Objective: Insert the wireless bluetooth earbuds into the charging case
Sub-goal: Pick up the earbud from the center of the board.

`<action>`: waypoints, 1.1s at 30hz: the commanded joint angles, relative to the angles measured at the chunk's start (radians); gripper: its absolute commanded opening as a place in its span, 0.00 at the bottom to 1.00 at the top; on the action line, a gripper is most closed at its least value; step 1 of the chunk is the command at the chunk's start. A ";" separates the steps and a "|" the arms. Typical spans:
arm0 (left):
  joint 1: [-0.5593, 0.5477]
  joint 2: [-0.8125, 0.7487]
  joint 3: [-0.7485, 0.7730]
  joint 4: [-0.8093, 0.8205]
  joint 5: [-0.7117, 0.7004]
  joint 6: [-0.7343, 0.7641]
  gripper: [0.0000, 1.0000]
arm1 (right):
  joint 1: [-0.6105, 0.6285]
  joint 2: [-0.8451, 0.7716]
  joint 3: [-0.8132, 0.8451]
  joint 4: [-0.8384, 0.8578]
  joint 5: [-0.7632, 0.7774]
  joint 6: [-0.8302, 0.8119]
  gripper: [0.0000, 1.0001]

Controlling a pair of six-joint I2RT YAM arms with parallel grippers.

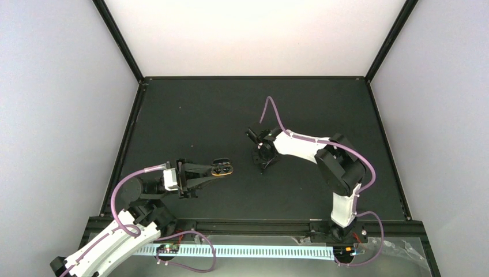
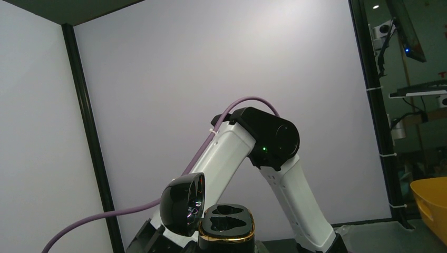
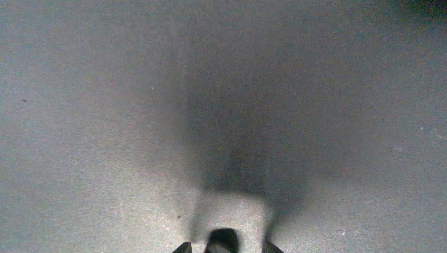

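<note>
Over the dark table (image 1: 202, 115) — left pincer (image 1: 221, 169) holds charging case (image 2: 227, 224), sockets upward.

A dark counter (image 3: 105, 105) is spread beyond the right fingers (image 3: 183, 247); a yellow tub (image 2: 429, 203) (partly cropped) is seen right of the left fingers (image 1: 203, 168).

Overhead view above table (image 1: 230, 109), left wrist level toward right arm (image 2: 274, 158), also seen overhead, right wrist close over table.
</note>
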 commanded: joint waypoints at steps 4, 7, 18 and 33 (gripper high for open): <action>-0.008 -0.025 0.025 0.017 0.000 -0.013 0.02 | 0.027 0.052 0.058 -0.048 0.055 0.009 0.34; -0.007 -0.027 0.025 0.019 0.001 -0.013 0.02 | 0.035 0.062 0.071 -0.061 0.064 -0.004 0.34; -0.008 -0.024 0.024 0.034 0.006 -0.030 0.02 | 0.046 0.020 0.044 -0.104 0.088 -0.014 0.36; -0.007 -0.032 0.024 0.034 0.011 -0.031 0.02 | 0.079 0.072 0.113 -0.112 0.070 -0.200 0.17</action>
